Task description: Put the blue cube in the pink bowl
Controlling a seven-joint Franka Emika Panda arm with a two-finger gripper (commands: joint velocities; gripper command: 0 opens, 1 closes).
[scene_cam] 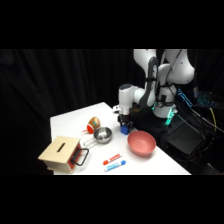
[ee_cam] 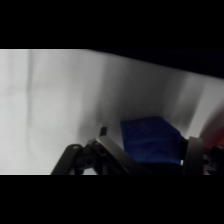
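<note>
The blue cube (ee_cam: 150, 142), a small solid bright-blue block, sits between the fingers of the gripper (scene_cam: 124, 121), which are still nearly wide open. It lies on the table (scene_cam: 70, 125) just beside the pink bowl (scene_cam: 141, 143), behind its rim.

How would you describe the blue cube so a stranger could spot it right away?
Start at the pink bowl near the table's right edge, then look just behind it, under the gripper. The blue cube sits there between the fingers. It is the only solid bright-blue block, far smaller than the metal bowl beside it.
</note>
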